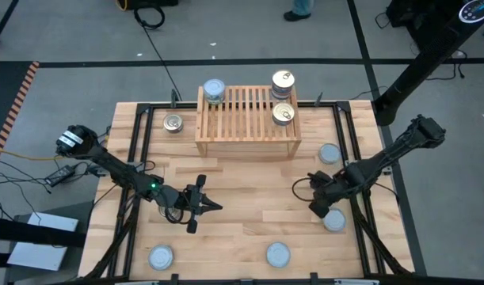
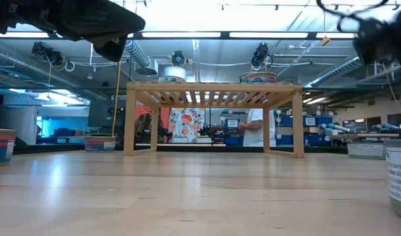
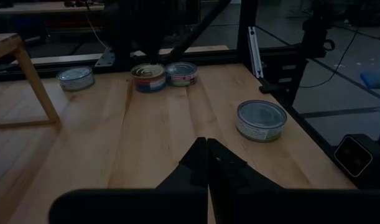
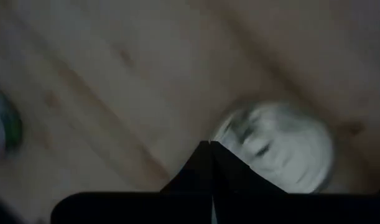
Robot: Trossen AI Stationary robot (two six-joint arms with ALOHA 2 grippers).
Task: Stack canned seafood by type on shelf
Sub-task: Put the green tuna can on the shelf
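You have three tins on the shelf [image 1: 248,142], a silvery-lidded tin [image 1: 214,89] alone and golden-lidded tins [image 1: 283,81] opposite, while seven wait on the counter [image 1: 242,210]; both the left hand [image 1: 207,207] and right hand [image 1: 319,207] hang clenched, empty.

Cropped, blurred and unreadable spots across the four views

In the right wrist view a silvery tin [image 4: 283,146] is smearing into a blur, and a green-sided tin [image 4: 4,132] is being cropped by the picture's edge. In the low view, a tin [image 2: 400,177] is running off the frame, a person [image 2: 255,128] is standing half hidden behind the shelf [image 2: 213,92], and the tin labels are staying too small to read.
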